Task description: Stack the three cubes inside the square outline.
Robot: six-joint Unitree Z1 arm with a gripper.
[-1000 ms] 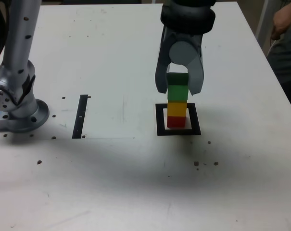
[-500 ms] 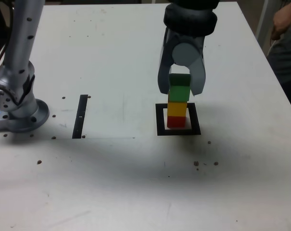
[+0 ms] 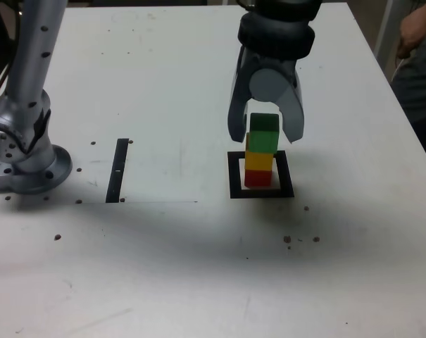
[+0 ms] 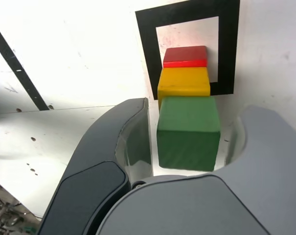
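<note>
Three cubes form one stack inside the square outline (image 3: pixel 261 175): red cube (image 3: pixel 258 177) at the bottom, yellow cube (image 3: pixel 259 160) on it, green cube (image 3: pixel 263 135) on top. In the exterior view the stack stands right of the tabletop's centre, and the green cube sits slightly offset toward the exterior view's right relative to the yellow one.

Gripper (image 3: pixel 265 134) hangs over the stack, pointing down, its fingers (image 3: pixel 238 116) on either side of the green cube. Fingers spread: the wrist view shows a light gap between the cube and each finger, so the cube is not pinched and rests on the yellow one.

Tabletop (image 3: pixel 198 260) white, with scattered dark specks. A thin black strip (image 3: pixel 117 170) lies well left of the outline in the exterior view; the arm's metal base (image 3: pixel 28 151) stands further left. A person (image 3: pixel 417 49) is partly visible at the far right edge.
</note>
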